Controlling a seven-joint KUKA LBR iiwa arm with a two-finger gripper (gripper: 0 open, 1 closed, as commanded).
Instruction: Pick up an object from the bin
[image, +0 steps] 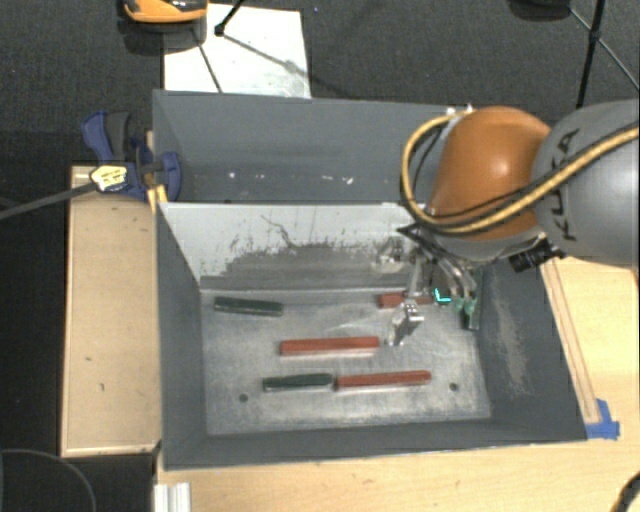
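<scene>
In the bin, loose sticks

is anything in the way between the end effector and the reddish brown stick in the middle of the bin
Nothing visible is. The end effector hangs just off the right end of the reddish brown stick, with only bare bin floor between them. The dark green stick and red stick lie nearer the front, apart from it.
</scene>
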